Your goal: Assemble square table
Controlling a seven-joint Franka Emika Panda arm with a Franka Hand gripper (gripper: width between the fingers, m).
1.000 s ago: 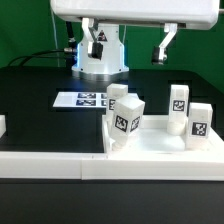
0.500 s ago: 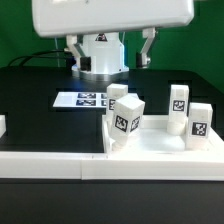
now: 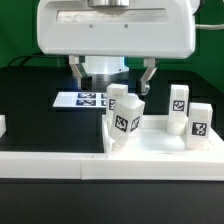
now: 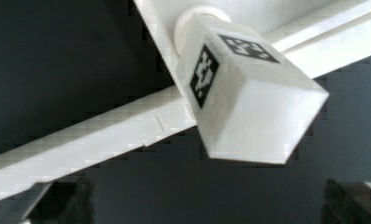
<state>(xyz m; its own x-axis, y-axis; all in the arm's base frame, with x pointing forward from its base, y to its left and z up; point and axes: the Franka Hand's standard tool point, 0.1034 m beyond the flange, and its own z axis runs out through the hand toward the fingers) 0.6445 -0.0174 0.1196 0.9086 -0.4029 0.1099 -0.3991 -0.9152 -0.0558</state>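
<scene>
The white square tabletop point(image 3: 160, 146) lies on the black table at the exterior view's right. Several short white tagged legs stand on it: two on its left side point(image 3: 126, 122) point(image 3: 118, 97) and two on its right side point(image 3: 179, 107) point(image 3: 200, 122). My gripper point(image 3: 112, 74) hangs above and behind the left pair, jaws wide open and empty. Its dark fingers point(image 3: 148, 75) show on either side. In the wrist view one tagged leg point(image 4: 253, 95) stands beyond the open gripper point(image 4: 203, 205), with a white edge point(image 4: 93, 140) running diagonally past it.
A long low white wall strip point(image 3: 50, 165) runs along the front. The marker board point(image 3: 82, 100) lies behind the legs. A small white piece point(image 3: 2, 125) sits at the exterior view's far left. The robot base point(image 3: 100, 66) stands at the back.
My gripper has come down and toward the left pair of legs, and now fills the top of the exterior view. Its fingers stay open. The legs and tabletop have not moved.
</scene>
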